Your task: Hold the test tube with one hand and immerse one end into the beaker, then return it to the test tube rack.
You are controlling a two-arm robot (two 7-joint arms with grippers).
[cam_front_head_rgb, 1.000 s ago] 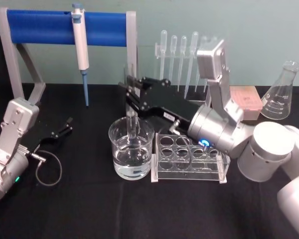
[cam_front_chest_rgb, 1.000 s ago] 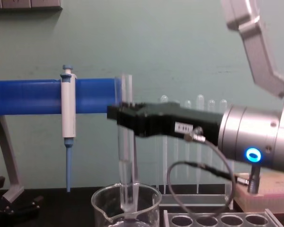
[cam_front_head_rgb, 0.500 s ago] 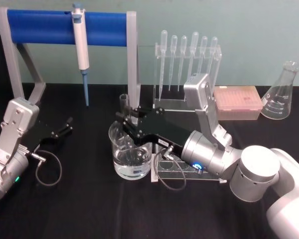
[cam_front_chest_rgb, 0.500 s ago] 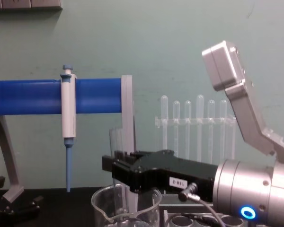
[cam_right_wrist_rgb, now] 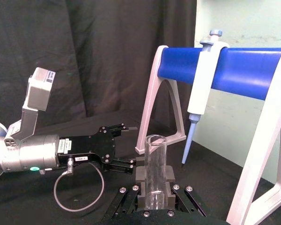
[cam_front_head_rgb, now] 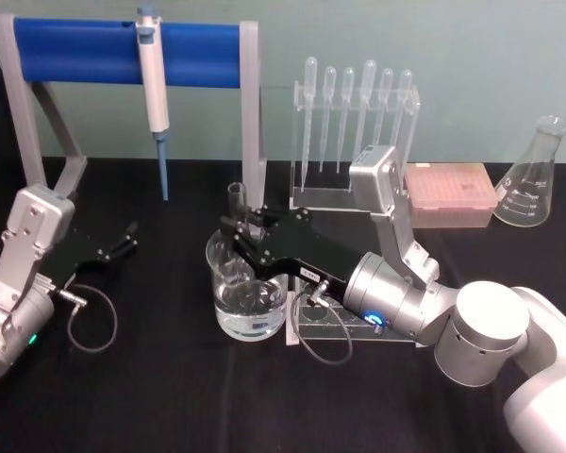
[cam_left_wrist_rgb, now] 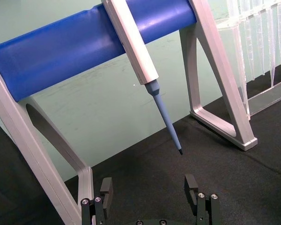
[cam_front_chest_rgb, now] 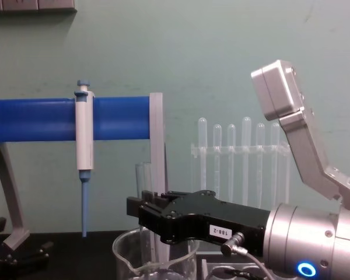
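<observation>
The black worktop (cam_front_head_rgb: pixel 170 396) carries a grey stand with a blue bar (cam_front_head_rgb: pixel 85 52) along its rear edge, towards the rear left corner. A white-and-blue pipettor (cam_front_head_rgb: pixel 151 80) hangs tip-down from the bar.

The right arm comes in from the front right corner. Its pale elbow is bent low over the worktop, and its silver wrist lies nearly level and points towards the middle. The right gripper (cam_front_head_rgb: pixel 238 234) is stretched out flat just above the beaker's rim (the chest view shows it almost brushing the glass).

The left arm is folded at the left edge. The left gripper (cam_left_wrist_rgb: pixel 149 187) lies low over the cloth with its fingers spread and nothing between them.

The beaker (cam_front_head_rgb: pixel 248 302) stands near the middle of the worktop, with clear liquid in its lower part. The clear test tube rack (cam_front_head_rgb: pixel 294 326) sits just beside it on the right, partly under the wrist.

The test tube (cam_right_wrist_rgb: pixel 155 168) stands upright with the right gripper's pads clamped against its sides. Its open rim rises above the fingers and its lower length drops inside the beaker. Whether its end reaches the liquid cannot be told.
</observation>
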